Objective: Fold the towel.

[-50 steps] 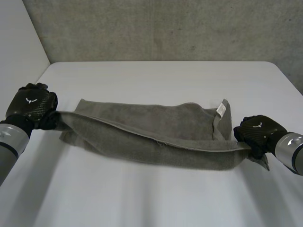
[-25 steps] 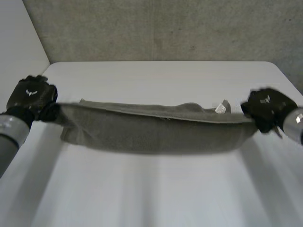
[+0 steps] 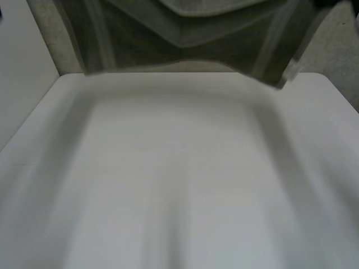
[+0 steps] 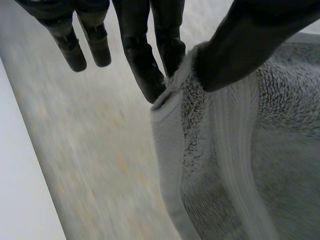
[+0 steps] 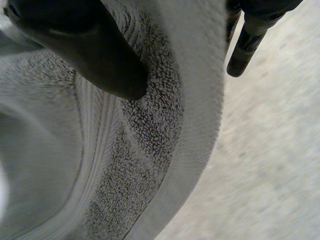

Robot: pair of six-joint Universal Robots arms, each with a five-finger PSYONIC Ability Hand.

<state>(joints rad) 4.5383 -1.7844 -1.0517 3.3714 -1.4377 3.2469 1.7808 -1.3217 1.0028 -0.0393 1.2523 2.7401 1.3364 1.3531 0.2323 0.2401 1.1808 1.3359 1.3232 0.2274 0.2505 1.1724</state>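
You have the towel (image 3: 185, 39) off the table (image 3: 179, 185), held up in the air and spread wide above the table's far edge. Its lower hem hangs along that edge in front of the grey wall (image 3: 336, 56), and the hem's right corner hangs lower than its left. Your left hand (image 4: 250, 35) grasps one end of the towel: the thumb presses the thick hemmed edge against two of the fingers (image 4: 145, 70), while the other fingers point straight and touch nothing. Your right hand (image 5: 85, 45) grasps the other end: the thumb lies flat on the looped face beside the woven band, and the fingers (image 5: 245, 47) sit behind the hem, so the cloth is pinched between them.
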